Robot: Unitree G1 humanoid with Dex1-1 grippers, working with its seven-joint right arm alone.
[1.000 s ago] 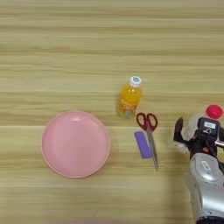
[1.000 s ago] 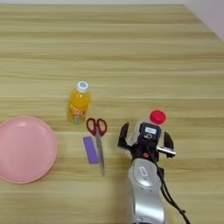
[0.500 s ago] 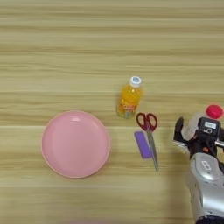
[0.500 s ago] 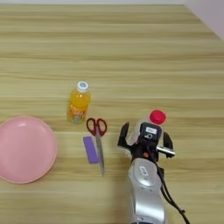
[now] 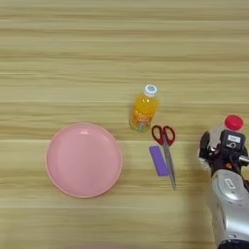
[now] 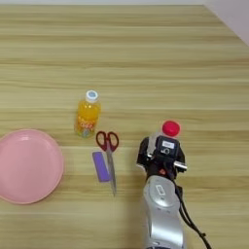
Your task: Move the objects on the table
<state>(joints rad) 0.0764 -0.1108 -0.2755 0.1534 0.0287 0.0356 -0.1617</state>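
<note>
Clear bottle point(image 6: 163, 135): it stands upright at the right side of the table, only its red cap point(image 6: 170, 128) and a little of the clear body show above the gripper. Its long axis is vertical, the cap points up toward the camera.
Right gripper point(image 6: 161, 156): it comes in from the near edge on the silver forearm point(image 6: 163, 209). The two black fingers seem to stand on the left and right of the bottle body. I cannot tell whether they already press on it or are only around it.
Why held so: I judge that a grip on the sides, below the cap, is chosen because it keeps a tall bottle upright when it is lifted.
Scissors point(image 5: 165, 147): they lie flat just left of the gripper, red handles at the far end, blades pointing to the near side. The long axis runs far to near.
Purple block point(image 5: 158, 160): it lies just beside the blades on their left, with its long axis almost parallel to them.
Orange juice bottle point(image 5: 144, 109): it stands a little tilted in the view, white cap far, just beyond the scissors handles.
Pink plate point(image 5: 61, 175): round, nothing lies in it, it is well apart on the left.
Table point(image 5: 97, 58): light wood, the grain stripes run left to right.
</note>
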